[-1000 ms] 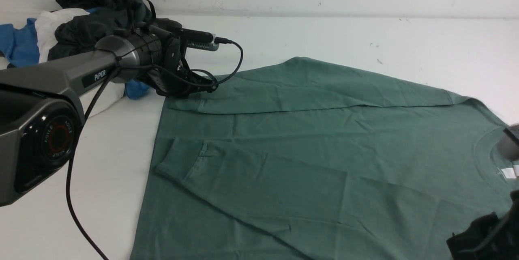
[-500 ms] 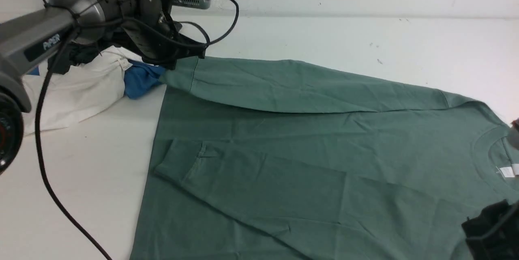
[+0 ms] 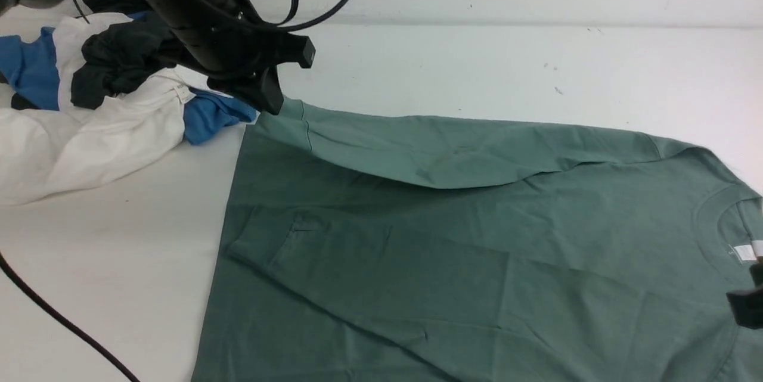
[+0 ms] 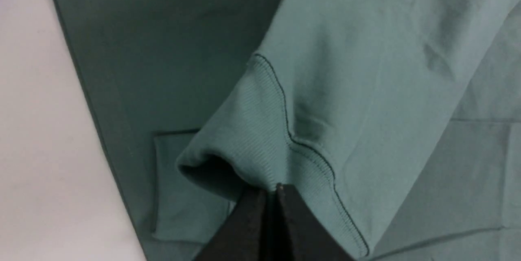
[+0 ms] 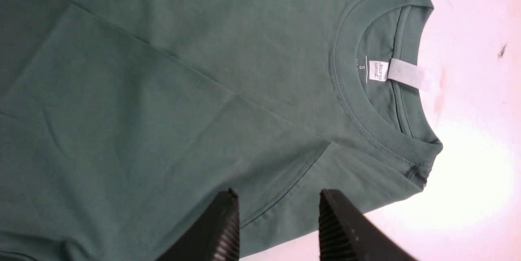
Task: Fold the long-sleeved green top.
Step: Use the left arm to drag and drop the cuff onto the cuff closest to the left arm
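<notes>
So the sleeve (image 3: 447, 146) can fold across the green long-sleeved top (image 3: 477, 251), my left tool (image 4: 272, 189) pinches its cuff (image 4: 252, 143) at ten o'clock, my right tool (image 5: 279, 196) spread.

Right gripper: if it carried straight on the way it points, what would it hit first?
Most likely the green long-sleeved top, at the shoulder seam beside the collar; the right gripper hangs open over it. Height above the cloth is unclear.

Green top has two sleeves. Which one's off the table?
The far sleeve: the left gripper pinches its ribbed cuff and holds it up. The near sleeve lies flat across the green top.
</notes>
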`<action>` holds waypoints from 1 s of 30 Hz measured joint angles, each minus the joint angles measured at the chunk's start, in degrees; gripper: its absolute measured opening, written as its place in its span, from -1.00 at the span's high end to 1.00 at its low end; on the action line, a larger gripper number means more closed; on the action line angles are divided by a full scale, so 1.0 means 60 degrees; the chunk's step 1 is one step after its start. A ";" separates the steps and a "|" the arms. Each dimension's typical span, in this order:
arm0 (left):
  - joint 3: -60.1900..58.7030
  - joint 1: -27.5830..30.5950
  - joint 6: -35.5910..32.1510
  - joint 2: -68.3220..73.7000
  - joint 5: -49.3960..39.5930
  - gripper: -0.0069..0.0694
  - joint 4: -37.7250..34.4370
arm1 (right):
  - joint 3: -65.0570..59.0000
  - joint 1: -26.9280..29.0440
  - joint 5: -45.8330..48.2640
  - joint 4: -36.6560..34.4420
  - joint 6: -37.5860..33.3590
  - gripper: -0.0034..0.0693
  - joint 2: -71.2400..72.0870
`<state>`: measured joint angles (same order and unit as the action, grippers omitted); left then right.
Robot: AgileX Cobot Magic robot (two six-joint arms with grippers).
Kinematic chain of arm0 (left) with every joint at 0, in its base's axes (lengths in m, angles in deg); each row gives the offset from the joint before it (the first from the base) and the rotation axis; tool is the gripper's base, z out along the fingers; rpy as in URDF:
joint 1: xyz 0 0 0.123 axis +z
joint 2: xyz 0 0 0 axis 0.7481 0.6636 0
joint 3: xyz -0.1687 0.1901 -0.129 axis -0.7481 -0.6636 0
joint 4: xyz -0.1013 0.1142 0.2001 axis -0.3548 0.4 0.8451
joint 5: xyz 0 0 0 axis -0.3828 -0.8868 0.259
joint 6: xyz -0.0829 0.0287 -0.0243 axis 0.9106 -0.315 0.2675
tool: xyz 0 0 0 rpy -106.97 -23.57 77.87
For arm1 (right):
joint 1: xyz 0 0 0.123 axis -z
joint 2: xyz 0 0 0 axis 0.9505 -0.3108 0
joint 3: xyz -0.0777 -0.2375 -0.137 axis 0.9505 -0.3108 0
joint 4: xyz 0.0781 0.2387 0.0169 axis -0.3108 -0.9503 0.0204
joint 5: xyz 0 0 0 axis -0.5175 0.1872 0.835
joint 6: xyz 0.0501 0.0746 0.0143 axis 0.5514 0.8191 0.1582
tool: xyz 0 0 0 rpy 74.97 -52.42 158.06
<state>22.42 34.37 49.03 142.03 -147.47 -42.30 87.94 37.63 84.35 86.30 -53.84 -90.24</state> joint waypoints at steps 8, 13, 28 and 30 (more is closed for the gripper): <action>-0.2680 -0.0898 0.1177 -0.2007 -0.0034 0.80 0.0975 | 0.0000 0.0000 0.0027 -0.0425 0.0018 0.17 0.0000; -0.4569 -0.1462 0.2049 -0.2674 -0.0034 0.80 0.1668 | 0.0000 0.0000 -0.0045 -0.0511 0.0037 0.17 0.0000; -0.6611 -0.1670 0.2765 -0.2789 0.1038 0.80 0.2015 | 0.0000 0.0000 -0.0182 -0.0552 0.0037 0.17 0.0000; -0.6639 -0.1670 0.2765 -0.2789 0.1138 0.80 0.2015 | 0.0000 0.0000 -0.0187 -0.0570 0.0037 0.17 0.0000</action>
<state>-17.41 24.35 65.62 125.30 -140.64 -30.21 87.94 37.63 83.23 82.88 -53.62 -90.24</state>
